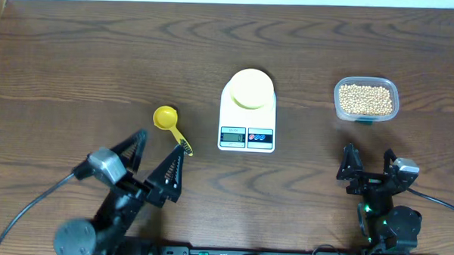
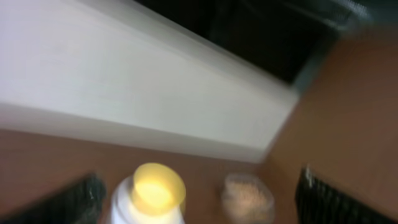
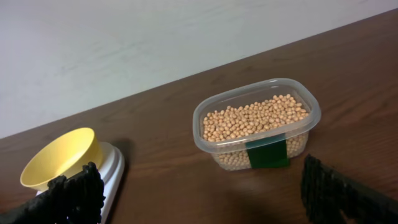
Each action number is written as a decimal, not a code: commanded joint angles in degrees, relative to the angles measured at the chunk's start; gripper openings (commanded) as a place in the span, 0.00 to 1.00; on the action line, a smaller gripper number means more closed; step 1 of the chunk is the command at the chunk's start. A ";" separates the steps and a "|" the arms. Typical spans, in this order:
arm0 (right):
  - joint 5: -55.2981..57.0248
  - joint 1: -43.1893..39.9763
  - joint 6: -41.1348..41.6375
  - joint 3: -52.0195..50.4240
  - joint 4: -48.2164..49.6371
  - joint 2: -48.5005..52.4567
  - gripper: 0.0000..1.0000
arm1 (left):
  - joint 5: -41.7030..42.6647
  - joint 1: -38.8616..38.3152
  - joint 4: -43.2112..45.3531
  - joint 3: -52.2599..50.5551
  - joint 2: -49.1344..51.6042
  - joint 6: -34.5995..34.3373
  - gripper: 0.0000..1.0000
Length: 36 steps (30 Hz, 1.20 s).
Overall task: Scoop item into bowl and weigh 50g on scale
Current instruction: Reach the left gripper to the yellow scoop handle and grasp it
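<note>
Clear tub (image 3: 266, 154) of beans (image 3: 254, 120), yellow bowl (image 3: 61, 157) on white scale (image 3: 112, 167)

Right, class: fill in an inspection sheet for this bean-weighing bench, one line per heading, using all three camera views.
Surface: dark wood-grain table.
Job's things: pale yellow bowl sits on the white digital scale; beans fill a clear plastic tub right of it; yellow scoop lies left of the scale, empty.
Clutter: nothing seen.
Grippers: left gripper open, high above the table; right gripper open, near the tub; both empty.
Cables: left-arm cable and right-arm cable, both black, trail off the table edge.
Surroundings: white wall behind the table.
</note>
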 commanded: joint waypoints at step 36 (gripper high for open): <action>0.48 0.57 0.79 -0.22 -0.15 -0.09 0.99 | -14.93 1.29 -20.37 6.91 44.19 -0.94 1.00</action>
